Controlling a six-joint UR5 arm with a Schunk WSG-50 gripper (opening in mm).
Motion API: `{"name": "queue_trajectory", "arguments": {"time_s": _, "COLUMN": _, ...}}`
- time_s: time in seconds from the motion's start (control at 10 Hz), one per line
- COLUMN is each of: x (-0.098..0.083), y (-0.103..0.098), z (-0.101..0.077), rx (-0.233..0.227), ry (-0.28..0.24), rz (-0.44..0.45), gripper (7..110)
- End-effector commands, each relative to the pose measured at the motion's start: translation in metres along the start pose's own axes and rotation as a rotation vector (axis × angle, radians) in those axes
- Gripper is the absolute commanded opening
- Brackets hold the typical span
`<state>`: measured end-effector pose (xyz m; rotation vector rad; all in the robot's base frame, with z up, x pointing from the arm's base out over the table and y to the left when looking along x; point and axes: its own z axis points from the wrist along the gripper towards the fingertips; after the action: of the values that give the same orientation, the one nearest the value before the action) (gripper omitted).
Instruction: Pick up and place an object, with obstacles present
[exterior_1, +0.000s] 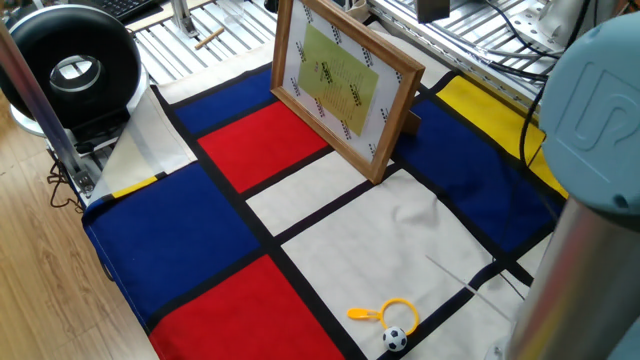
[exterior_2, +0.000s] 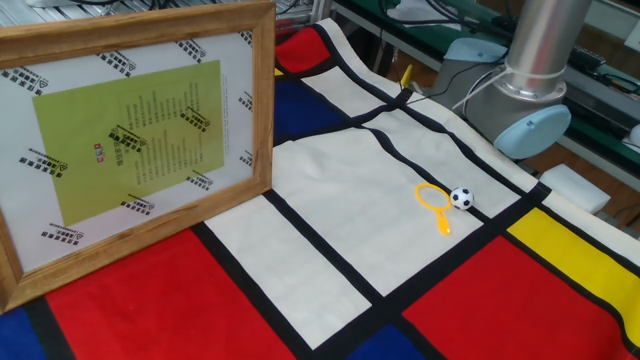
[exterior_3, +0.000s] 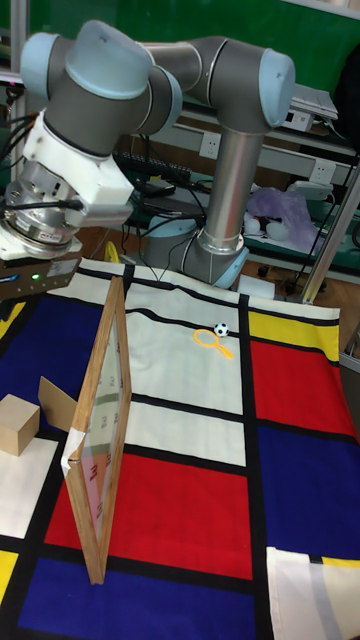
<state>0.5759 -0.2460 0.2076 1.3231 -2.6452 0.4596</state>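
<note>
Approach step, nothing grasped yet. Wooden cube (exterior_3: 18, 425) at left edge of the tall view, on the checked cloth (exterior_3: 290, 385), behind the picture frame (exterior_3: 103, 420); hidden by the frame in both other views. Arm (exterior_3: 225, 150) reaching over from upper centre, wrist head at upper left, above and a bit behind the cube. Fingers cropped or hidden by the wrist housing, so jaws: cannot tell whether open or closed.

Next move, as a judgement: straight descent on the cube's side of the frame, fingers square to two opposite faces. Frame standing on edge, propped by a rear strut (exterior_3: 55, 400) sitting just beside the cube, so little room on that side; a sideways sweep likely to tip the frame. Lift needs to clear the top rail before any travel across.

Materials: cube plain tan wood, smooth flat faces, sharp edges, easy for a parallel pinch. Frame light wood, thin rails, white panel with yellow-green sheet, probably top-heavy. Cloth matte fabric, red, blue, yellow and white blocks with black bands, slightly wrinkled. Small yellow plastic ring (exterior_2: 433, 198) with handle and tiny football (exterior_2: 461, 198) touching or nearly so, well apart from the cube.
</note>
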Motion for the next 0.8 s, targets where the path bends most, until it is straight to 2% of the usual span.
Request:
{"name": "queue_trajectory", "arguments": {"time_s": 0.0, "x": -0.007, "y": 0.002, "z": 0.0, "rx": -0.007, "ry": -0.032, "rz": -0.075, "gripper": 7}}
{"name": "queue_trajectory", "arguments": {"time_s": 0.1, "x": -0.012, "y": 0.001, "z": 0.0, "rx": -0.014, "ry": -0.058, "rz": -0.11, "gripper": 7}}
{"name": "queue_trajectory", "arguments": {"time_s": 0.2, "x": -0.017, "y": -0.014, "z": 0.006, "rx": -0.021, "ry": -0.099, "rz": -0.149, "gripper": 7}}
{"name": "queue_trajectory", "arguments": {"time_s": 0.4, "x": -0.021, "y": -0.052, "z": 0.028, "rx": 0.043, "ry": -0.114, "rz": -0.162, "gripper": 7}}
{"name": "queue_trajectory", "arguments": {"time_s": 0.5, "x": -0.033, "y": -0.055, "z": 0.041, "rx": 0.021, "ry": -0.161, "rz": -0.168, "gripper": 7}}
{"name": "queue_trajectory", "arguments": {"time_s": 0.6, "x": -0.052, "y": -0.055, "z": 0.05, "rx": 0.005, "ry": -0.23, "rz": -0.199, "gripper": 7}}
{"name": "queue_trajectory", "arguments": {"time_s": 0.7, "x": -0.063, "y": -0.049, "z": 0.06, "rx": -0.023, "ry": -0.269, "rz": -0.222, "gripper": 7}}
